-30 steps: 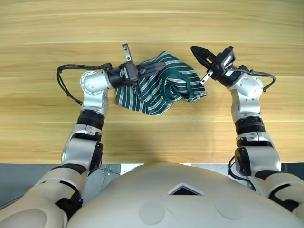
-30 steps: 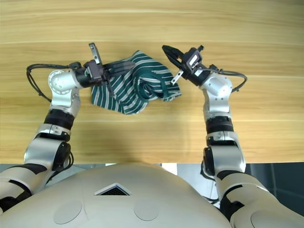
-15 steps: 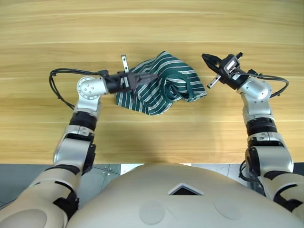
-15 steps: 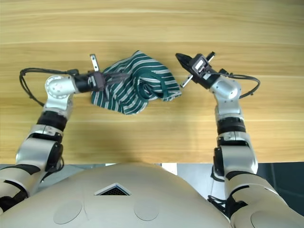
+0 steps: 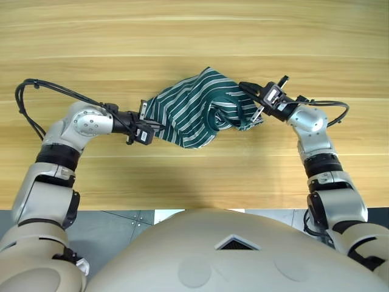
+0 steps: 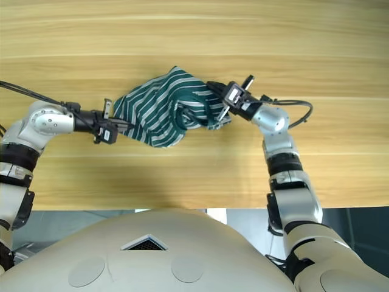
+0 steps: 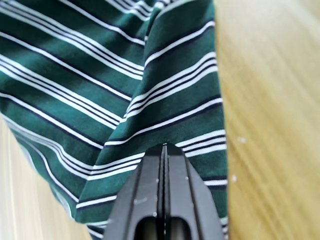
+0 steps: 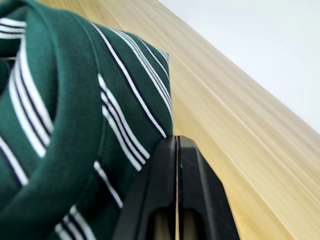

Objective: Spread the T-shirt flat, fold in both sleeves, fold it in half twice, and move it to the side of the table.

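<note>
A dark green T-shirt (image 5: 194,112) with white stripes lies crumpled in the middle of the wooden table (image 5: 194,36). My left gripper (image 5: 152,126) is at the shirt's near-left corner, low over the wood. In the left wrist view its fingers (image 7: 150,190) are pressed together with striped cloth (image 7: 100,75) at their tip. My right gripper (image 5: 246,90) is at the shirt's right edge. The right wrist view has it (image 8: 176,139) shut against a fold of the cloth (image 8: 60,100).
Bare wood surrounds the shirt on every side, widest at the left and right sides. The table's front edge (image 5: 182,210) runs close to me, with grey floor below it. Black cables (image 5: 42,88) loop out beside my left arm.
Both grippers were shut and off the shirt. The left one swung down to the near-left corner. The right one moved down to the right edge. The left side has hardly moved.
</note>
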Available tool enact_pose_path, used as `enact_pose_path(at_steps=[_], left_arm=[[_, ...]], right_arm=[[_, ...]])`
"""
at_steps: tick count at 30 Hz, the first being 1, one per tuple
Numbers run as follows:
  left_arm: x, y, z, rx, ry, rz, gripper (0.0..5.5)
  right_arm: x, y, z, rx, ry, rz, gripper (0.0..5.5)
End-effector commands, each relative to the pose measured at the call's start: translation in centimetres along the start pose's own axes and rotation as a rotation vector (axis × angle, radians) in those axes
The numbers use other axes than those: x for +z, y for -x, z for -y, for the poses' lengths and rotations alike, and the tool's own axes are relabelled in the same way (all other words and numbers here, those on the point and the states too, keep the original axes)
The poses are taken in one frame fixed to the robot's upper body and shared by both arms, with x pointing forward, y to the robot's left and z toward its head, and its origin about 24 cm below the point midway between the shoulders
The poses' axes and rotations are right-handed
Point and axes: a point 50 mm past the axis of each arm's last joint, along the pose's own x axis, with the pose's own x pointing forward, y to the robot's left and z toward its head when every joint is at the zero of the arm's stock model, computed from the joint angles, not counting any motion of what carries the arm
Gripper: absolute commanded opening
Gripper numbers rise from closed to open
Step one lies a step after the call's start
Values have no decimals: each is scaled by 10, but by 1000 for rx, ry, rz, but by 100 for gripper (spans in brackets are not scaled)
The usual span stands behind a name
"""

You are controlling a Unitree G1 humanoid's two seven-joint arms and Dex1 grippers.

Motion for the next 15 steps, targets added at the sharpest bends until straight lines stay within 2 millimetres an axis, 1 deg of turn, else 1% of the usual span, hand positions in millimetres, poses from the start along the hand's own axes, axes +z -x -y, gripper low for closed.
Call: enact_pose_path(at_steps=[1, 3, 5, 8, 10, 11, 13, 15], left_arm=[[-29, 12, 47, -229, 80, -202, 0], [-38, 26, 52, -246, 87, -268, 0], [-50, 51, 49, -243, 102, -359, 0], [-67, 97, 34, -194, 119, -523, 0], [-68, 117, 22, -140, 125, -557, 0], [-67, 122, 17, -107, 126, -554, 0], [-64, 127, 8, -37, 129, -522, 0], [-60, 121, 3, -2, 130, -465, 0]], right_arm=[[-5, -4, 11, -35, -21, -31, 4], [-10, -2, 14, -50, -37, -57, 4], [-16, -1, 15, -59, -44, -93, 4], [-21, -4, 15, -70, -55, -124, 4], [-22, -6, 14, -76, -65, -132, 4], [-23, -7, 14, -78, -68, -134, 4], [-23, -9, 14, -81, -72, -137, 4], [-22, -11, 15, -78, -70, -133, 4]])
